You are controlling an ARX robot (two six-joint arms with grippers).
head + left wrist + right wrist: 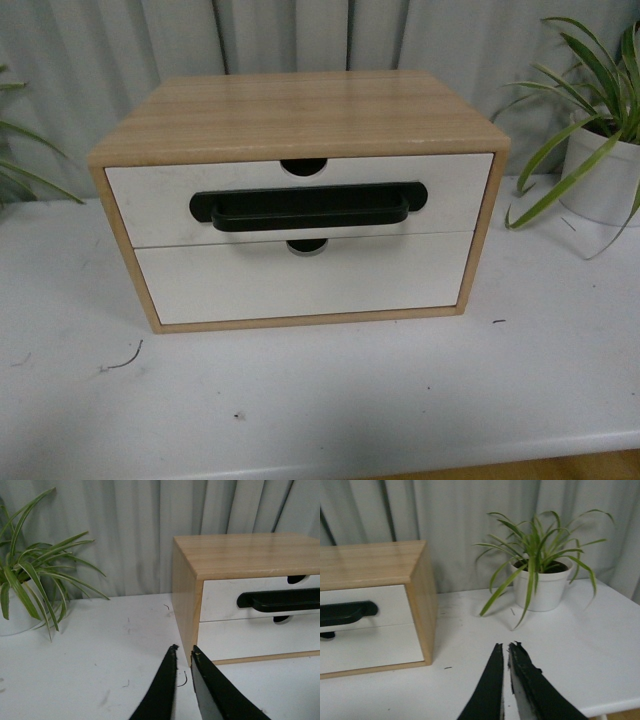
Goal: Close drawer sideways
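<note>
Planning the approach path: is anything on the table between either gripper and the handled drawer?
Nothing visible. Bare table lies between the left gripper and the drawer; the right gripper faces open table too. The potted plant stands off aside.

White worktop point(320, 400), matte, scuffed with small dark specks and a thin curled fibre near its left front. Behind the worktop: pale grey-green curtain point(300, 35) in vertical folds, spanning the full width. White-potted plant point(600, 150) at the worktop's right rear; second plant's leaves point(20, 160) at the left rear. Lighting even, soft shadows. Wood-toned strip below the worktop's front edge.
</note>
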